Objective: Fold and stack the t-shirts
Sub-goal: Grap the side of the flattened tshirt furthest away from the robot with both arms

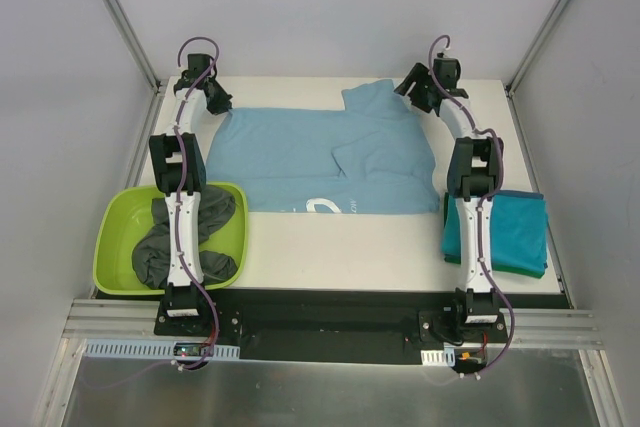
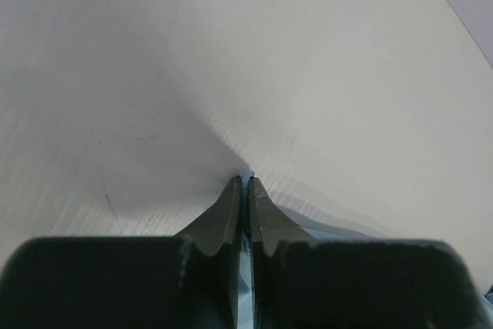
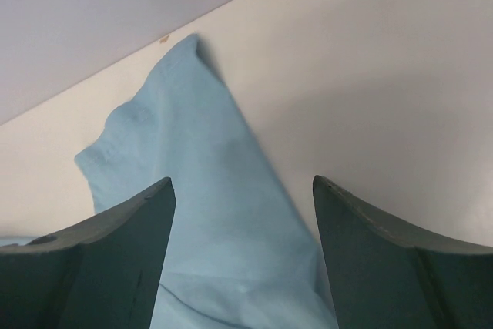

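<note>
Two grippers are out at the far side of the white table (image 1: 330, 247). Well behind the left gripper (image 2: 246, 182), off to its left, sits a lime-green tub (image 1: 118, 237) with dark grey t-shirts (image 1: 220, 215) bunched up inside. The left gripper is squeezed tight on a thin bit of the light blue t-shirt (image 1: 300, 152). A sliver of blue cloth peeks out between its fingers. The rest of that shirt lies spread out to this gripper's right, across the middle of the table, with white marks near its close edge. The right gripper (image 3: 243, 182) has its fingers wide apart and grabs nothing. A sleeve of the blue shirt lies just under and ahead of it. Well behind it, a folded teal t-shirt (image 1: 520, 232) rests flat on the table.
</note>
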You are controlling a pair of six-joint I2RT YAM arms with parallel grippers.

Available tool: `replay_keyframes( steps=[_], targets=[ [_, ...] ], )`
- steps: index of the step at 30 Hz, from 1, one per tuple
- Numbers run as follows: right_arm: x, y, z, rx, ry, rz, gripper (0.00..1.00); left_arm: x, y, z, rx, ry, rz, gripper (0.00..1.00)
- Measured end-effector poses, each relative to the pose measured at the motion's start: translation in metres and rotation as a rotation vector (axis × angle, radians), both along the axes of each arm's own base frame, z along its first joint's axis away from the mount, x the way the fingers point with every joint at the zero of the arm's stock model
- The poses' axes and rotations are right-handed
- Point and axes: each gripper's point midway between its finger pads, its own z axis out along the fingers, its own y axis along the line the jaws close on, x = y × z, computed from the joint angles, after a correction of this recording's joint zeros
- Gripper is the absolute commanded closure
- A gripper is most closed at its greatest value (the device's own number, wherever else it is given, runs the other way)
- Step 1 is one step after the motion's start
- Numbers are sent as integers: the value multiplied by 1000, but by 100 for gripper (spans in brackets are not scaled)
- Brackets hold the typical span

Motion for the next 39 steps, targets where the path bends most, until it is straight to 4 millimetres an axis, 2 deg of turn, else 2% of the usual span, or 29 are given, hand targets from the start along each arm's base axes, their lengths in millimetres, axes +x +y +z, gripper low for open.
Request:
replay_keyframes(
  steps=[3, 6, 10, 20, 25, 27, 29, 33, 35, 39],
  targets=[
    [4, -16, 1, 3, 0, -46, 25, 0, 0, 0, 0, 0, 0, 100],
    [10, -20, 2, 17, -10, -70, 25, 0, 0, 0, -1, 0, 0, 100],
    [17, -11, 1, 62, -32, -71, 26, 0, 0, 0, -1, -1, -2, 100],
    [14, 22, 1, 127, -32, -8, 34, 0, -1, 0, -3, -3, -3, 100],
    [12, 37, -4, 134, -27, 21, 59, 1, -1, 0, -4, -5, -4, 100],
    [10, 40, -5, 132, -21, 27, 66, 1, -1, 0, -5, -6, -5, 100],
    [10, 41, -6, 131, -20, 29, 73, 1, -2, 0, -8, -8, -7, 100],
    [10, 39, -6, 126, -21, 24, 95, 2, -3, 0, -16, -12, -13, 100],
    [11, 38, -6, 127, -21, 22, 99, 3, -3, -1, -21, -16, -13, 100],
    [11, 36, -6, 129, -20, 17, 99, 5, -4, 0, -49, -31, -16, 100]
  ],
)
